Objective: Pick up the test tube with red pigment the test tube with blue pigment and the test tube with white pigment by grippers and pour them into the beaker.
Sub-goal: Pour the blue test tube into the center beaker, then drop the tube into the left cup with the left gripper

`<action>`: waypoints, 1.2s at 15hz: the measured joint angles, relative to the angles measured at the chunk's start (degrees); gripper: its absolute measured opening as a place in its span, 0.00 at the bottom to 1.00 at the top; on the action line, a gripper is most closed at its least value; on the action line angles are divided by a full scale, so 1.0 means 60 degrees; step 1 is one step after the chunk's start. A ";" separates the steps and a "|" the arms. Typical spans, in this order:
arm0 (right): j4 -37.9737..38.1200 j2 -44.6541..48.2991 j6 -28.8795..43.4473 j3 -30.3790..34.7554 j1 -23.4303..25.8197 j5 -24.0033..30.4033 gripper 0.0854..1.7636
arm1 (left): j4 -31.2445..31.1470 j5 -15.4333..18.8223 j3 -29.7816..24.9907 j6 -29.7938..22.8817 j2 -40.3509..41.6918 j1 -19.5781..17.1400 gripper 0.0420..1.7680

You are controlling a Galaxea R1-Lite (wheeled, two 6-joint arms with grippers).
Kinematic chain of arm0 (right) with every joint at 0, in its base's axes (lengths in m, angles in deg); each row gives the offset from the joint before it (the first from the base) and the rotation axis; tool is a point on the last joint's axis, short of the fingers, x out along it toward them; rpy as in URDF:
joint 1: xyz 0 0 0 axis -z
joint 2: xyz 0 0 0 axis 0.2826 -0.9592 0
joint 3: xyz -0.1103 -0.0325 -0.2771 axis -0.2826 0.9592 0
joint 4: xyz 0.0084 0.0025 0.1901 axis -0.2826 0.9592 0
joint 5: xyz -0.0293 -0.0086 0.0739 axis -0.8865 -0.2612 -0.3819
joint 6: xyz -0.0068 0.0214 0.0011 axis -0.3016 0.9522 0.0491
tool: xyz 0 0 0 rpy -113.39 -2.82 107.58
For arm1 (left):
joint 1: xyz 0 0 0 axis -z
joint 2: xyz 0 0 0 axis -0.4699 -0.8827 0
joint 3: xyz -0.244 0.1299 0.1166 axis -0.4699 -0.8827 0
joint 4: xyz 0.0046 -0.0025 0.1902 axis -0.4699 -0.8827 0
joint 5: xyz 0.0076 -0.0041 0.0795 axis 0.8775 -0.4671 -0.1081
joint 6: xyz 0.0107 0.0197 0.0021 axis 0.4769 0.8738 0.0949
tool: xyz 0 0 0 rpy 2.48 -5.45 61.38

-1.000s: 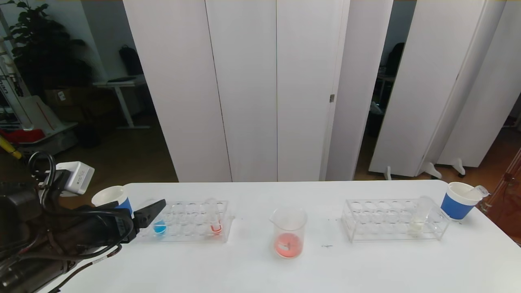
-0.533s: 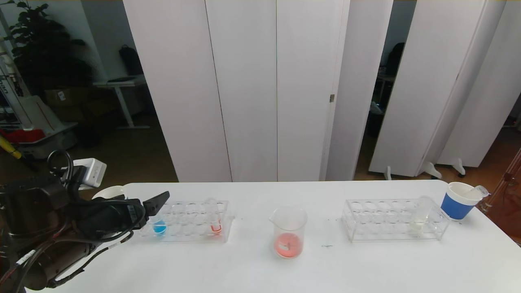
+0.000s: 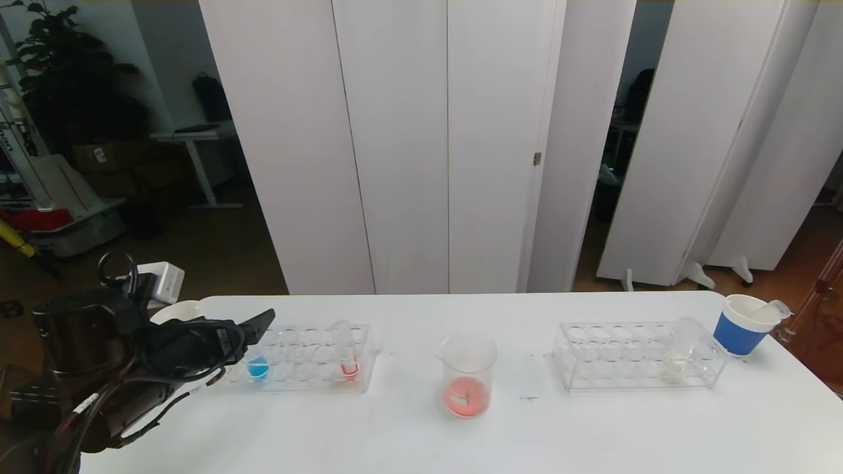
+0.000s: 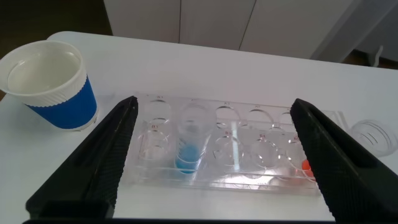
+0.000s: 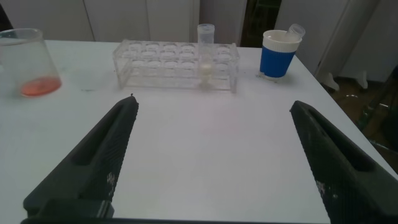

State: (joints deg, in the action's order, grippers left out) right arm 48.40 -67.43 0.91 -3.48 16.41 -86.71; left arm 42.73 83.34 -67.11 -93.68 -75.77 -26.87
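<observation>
One blue tube (image 4: 188, 142) in rack, ahead of left gripper (image 4: 214, 158) fingers.

The beaker (image 3: 467, 375) stands on the table (image 3: 421, 441) between two racks (image 3: 299, 359). A cup (image 3: 747, 324) sits right of the right rack (image 3: 635, 355), another cup (image 4: 48, 84) left of the left.

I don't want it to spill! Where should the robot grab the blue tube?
Grip the test tube with blue pigment by its clear upper part above the rack, coming level from the front. It stands upright, and the open left gripper is still short of it.
</observation>
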 joint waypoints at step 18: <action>0.0000 0.0000 0.0000 0.0000 0.0000 -0.0004 0.99 | 0.3265 -0.0004 -0.0849 -0.0028 -0.2365 -0.0201 0.99</action>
State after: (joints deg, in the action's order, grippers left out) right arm 48.40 -67.43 0.91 -3.48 16.41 -86.73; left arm 62.32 83.31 -72.20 -93.85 -89.96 -28.08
